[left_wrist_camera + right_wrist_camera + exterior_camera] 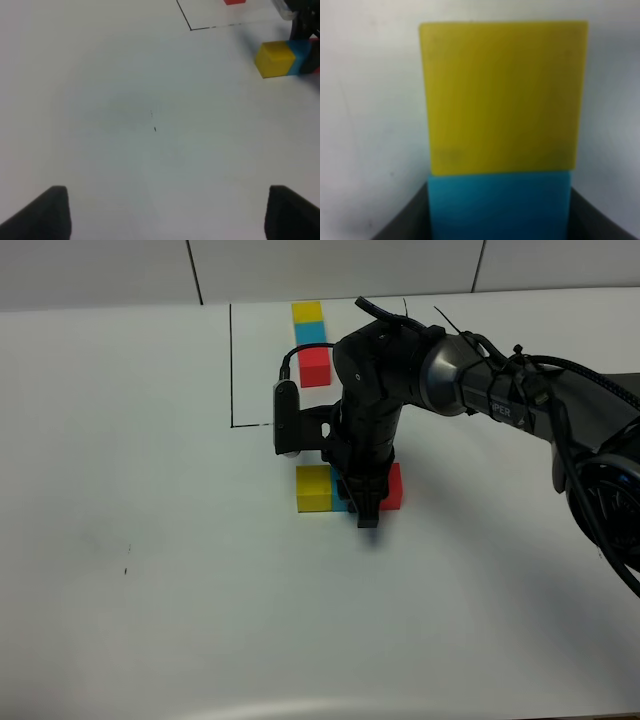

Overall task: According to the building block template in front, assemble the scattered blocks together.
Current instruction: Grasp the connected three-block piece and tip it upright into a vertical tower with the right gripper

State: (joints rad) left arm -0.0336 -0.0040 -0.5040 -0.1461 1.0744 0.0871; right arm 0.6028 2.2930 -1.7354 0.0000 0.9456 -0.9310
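Assembly step, final alignment. The right gripper (366, 512) is clamped on the cyan block (499, 206), which sits between the yellow block (313, 487) and the red block (392, 486), near the template (312, 342). The left gripper (165, 212) is open and idle. Next, probably release and retreat.

A robot test bench in a lab, by the look of it: a bare white table (150, 540) fills the frame; a thin black rectangle outline (232, 370) is drawn on it at upper centre; pale panelled wall (100, 270) runs across the top edge.
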